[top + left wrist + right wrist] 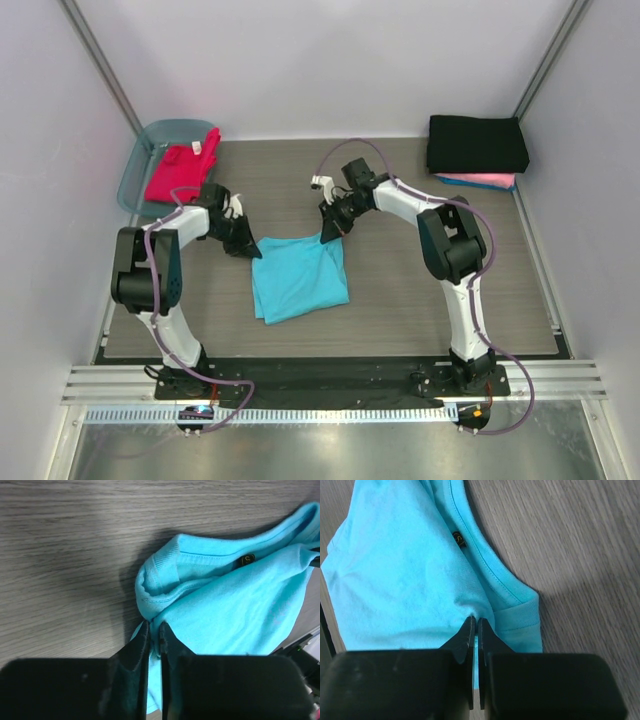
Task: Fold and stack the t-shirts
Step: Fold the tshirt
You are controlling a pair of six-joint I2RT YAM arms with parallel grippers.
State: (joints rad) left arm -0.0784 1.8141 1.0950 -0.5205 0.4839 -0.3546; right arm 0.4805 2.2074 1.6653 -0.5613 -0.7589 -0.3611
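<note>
Presently we find the turquoise t-shirt [300, 278] lying near the middle of the table [430, 300], partly folded into a rough square, its neck label [246, 559] showing in both wrist views. We note the left gripper [154, 630] pinched together on a fold of cloth at the shirt's far left corner, beside the collar [200, 555]. The right gripper [474, 626] is likewise clamped on the cloth at the far right corner. On progress, we record a black t-shirt [477, 143] folded and resting on a pink t-shirt [480, 181] at the far right corner of the table; we judge these two finished and stacked. A red-magenta t-shirt [180, 168] lies bunched in the plastic tub [135, 178] at the far left, not yet folded. We assess the task as roughly half done: the turquoise shirt needs its fold completed and a place on the stack, and the red-magenta one follows.
</note>
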